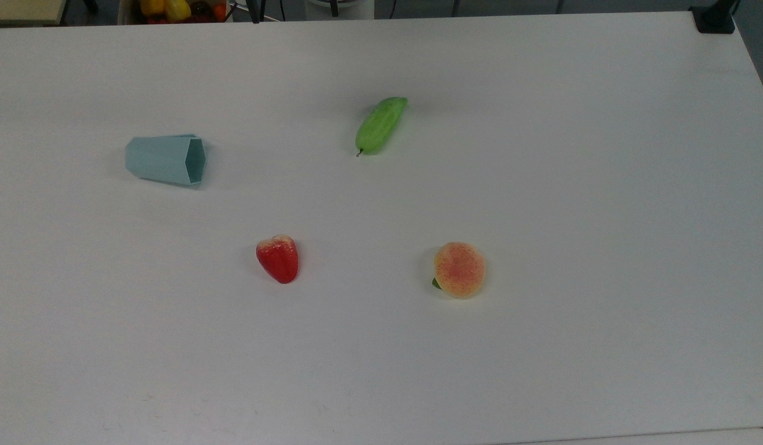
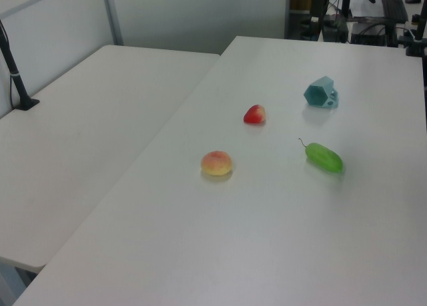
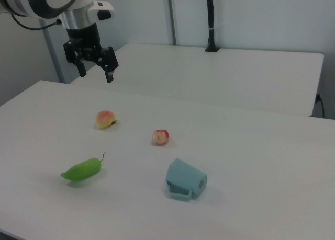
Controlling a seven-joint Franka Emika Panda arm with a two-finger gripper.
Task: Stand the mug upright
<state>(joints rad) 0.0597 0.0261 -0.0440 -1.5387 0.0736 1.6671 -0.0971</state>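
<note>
White tabletop (image 1: 542, 154) | pale blue-green faceted plastic mug (image 1: 166, 160) on its side; uprighting not begun | black two-finger gripper (image 3: 96, 71) aloft, well apart, spread, empty

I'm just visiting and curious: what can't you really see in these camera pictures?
- Arm, right view: cut off by the upper left edge.
- Mug, top view: its inside is mostly hidden, since it lies on its side.
- Fruit bin, top view: cropped by the top edge.

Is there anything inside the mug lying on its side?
The mug lies on the table, its open mouth facing the top view's right. The part of the interior that shows is bare; the deeper part near the base is hidden by its wall.
</note>
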